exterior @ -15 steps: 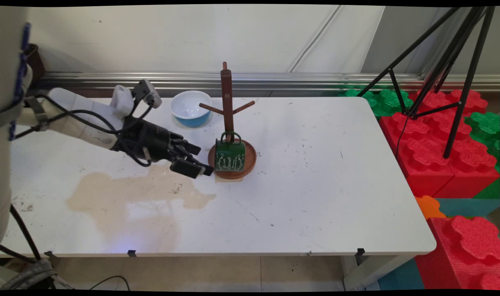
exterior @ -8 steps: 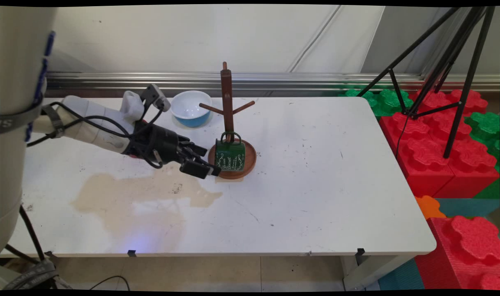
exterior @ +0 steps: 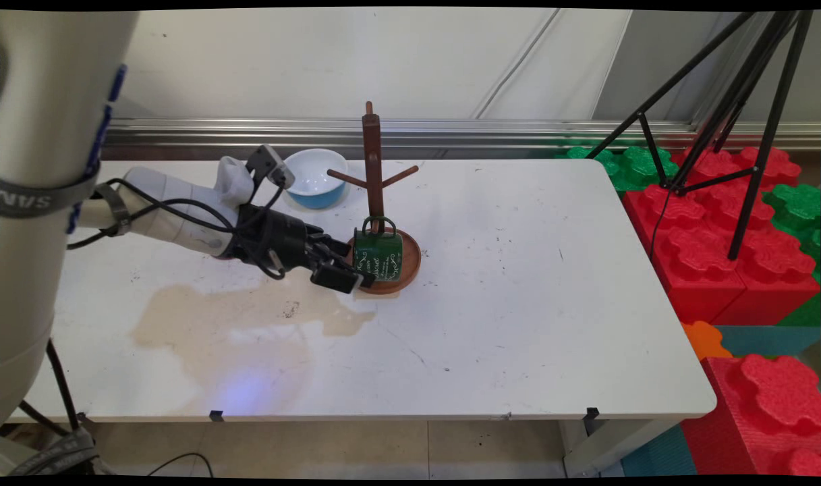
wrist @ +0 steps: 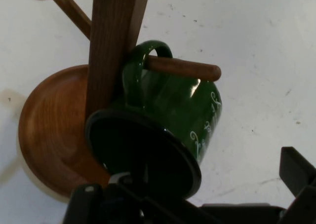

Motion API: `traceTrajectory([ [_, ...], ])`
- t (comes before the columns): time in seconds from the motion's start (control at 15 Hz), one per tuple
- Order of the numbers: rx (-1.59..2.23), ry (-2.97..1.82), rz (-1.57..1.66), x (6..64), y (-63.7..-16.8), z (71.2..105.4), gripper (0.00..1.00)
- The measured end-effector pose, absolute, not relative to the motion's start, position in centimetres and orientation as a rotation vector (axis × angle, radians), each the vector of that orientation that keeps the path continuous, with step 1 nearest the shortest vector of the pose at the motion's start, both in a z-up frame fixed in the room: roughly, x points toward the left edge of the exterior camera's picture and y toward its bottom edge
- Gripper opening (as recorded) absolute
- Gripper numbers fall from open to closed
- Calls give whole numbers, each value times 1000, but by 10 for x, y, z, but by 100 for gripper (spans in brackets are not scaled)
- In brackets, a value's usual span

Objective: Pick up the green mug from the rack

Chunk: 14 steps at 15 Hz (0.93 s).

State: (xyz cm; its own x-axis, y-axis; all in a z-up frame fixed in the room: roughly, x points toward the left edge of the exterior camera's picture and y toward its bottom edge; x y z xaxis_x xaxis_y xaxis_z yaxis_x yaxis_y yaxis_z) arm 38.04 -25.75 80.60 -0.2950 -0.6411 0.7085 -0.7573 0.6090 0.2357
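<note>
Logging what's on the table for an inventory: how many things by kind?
Mugs: 1, the green mug hung on a peg
Mug stands: 1, the wooden stand
Bowls: 1, the blue and white bowl
Total: 3

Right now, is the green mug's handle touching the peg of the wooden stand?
Touching. The hand view shows the green mug with its handle looped over a peg of the wooden stand, resting on it, no gap visible.
</note>
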Motion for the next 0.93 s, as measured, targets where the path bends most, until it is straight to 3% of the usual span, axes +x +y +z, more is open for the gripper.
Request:
traceTrajectory([
  [0.93,1056,-2024,177,367,-273,784,100],
])
